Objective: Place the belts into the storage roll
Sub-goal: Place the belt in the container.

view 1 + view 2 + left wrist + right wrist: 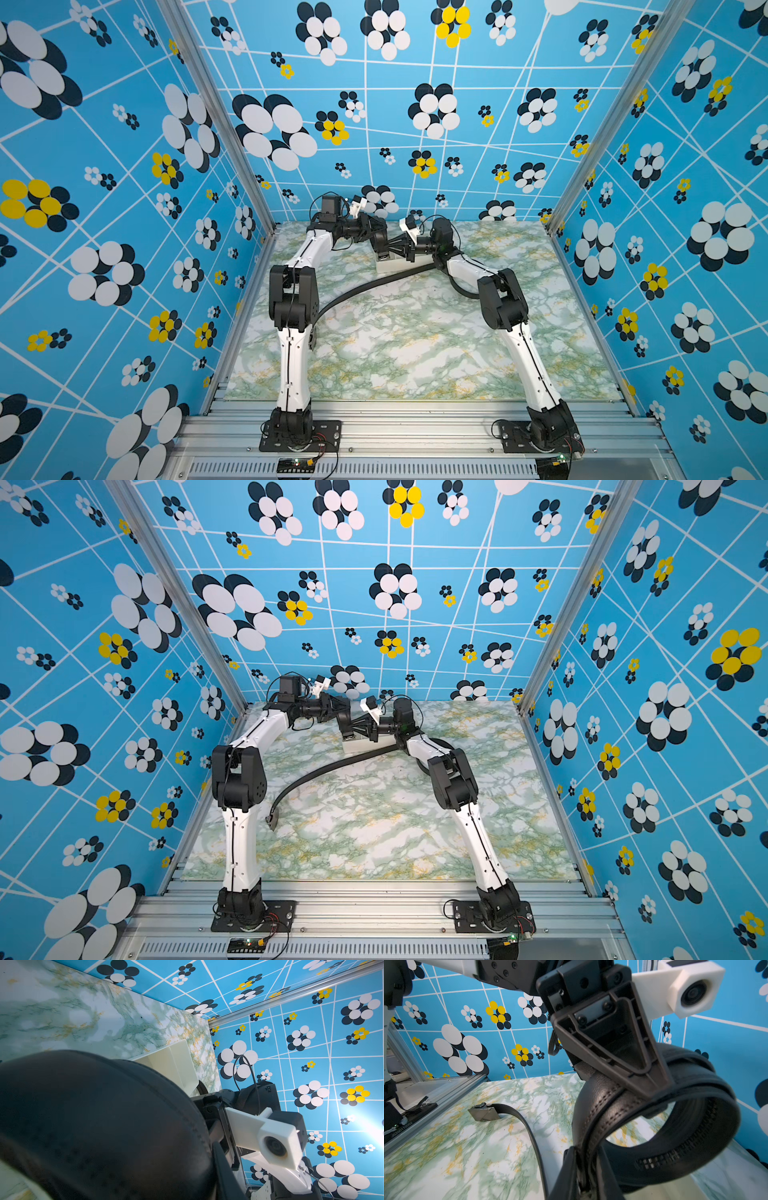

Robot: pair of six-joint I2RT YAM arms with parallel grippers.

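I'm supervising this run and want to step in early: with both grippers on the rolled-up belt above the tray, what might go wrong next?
1. A second belt lies uncoiled: it runs across the table to the buckle beside the left arm, so it may drag or snag.
2. The coil looks springy; if the left gripper or right gripper slackens, it may unwind.
3. The grippers are crowded over the storage roll and could knock it.

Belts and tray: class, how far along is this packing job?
Done: nothing; the tray compartment in view is empty. In hand: the left end effector and right end effector grip one belt, coiled up, its buckle at the coil. Left: seat it, then the second belt.
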